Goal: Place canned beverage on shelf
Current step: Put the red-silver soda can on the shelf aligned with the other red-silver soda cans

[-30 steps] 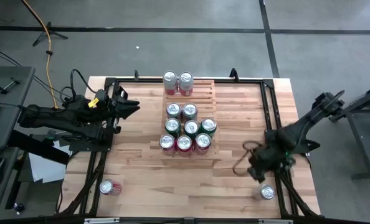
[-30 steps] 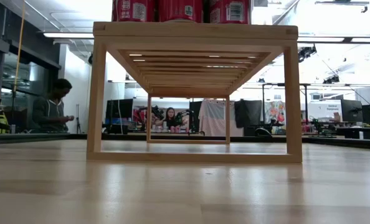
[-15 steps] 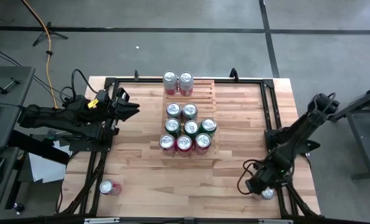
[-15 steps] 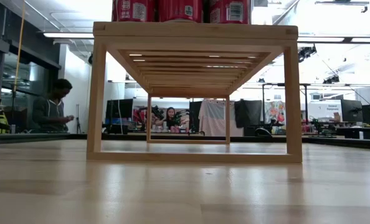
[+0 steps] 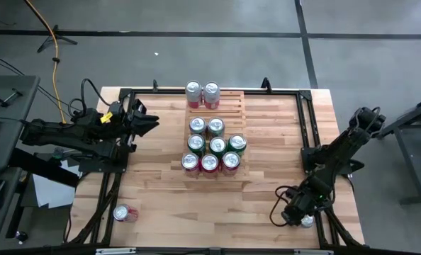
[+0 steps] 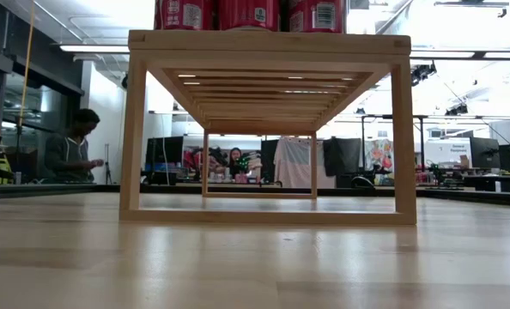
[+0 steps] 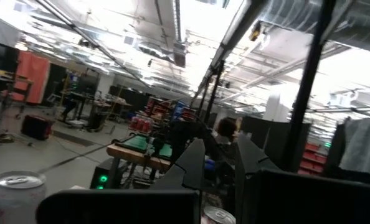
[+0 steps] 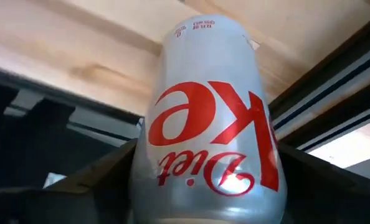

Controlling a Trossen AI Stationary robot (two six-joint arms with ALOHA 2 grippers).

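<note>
A silver Diet Coke can [image 8: 207, 112] stands near the table's near right corner [image 5: 307, 222], next to the black frame rail. My right gripper [image 5: 295, 214] is low over it, and its fingers flank the can [image 8: 203, 168]. The pale-wood slatted shelf [image 5: 233, 106] stands mid-table and carries several cans [image 5: 214, 145]; two more cans [image 5: 202, 93] sit on its far tier. In the low view the shelf [image 6: 268, 51] shows from the side, with red cans [image 6: 182, 13] on top. My left gripper [image 5: 152, 122] waits shut at the table's left, raised. My right gripper has the silver can between its two fingers [image 8: 113, 171], one on each opposite side of the can's wall [image 8: 149, 155]. The fingers come slanting down from above. The can stands upright on the table.
A red-and-silver can [image 5: 122, 213] stands upright near the table's near left corner. A black frame [image 5: 306, 127] runs along the table's edges. Bare wood lies between the shelf and the right rail. People sit in the room beyond the table [image 6: 70, 146].
My right gripper has dropped and moved toward the table's near edge, down over the silver can at the near right corner. The can has stayed where it stood.
</note>
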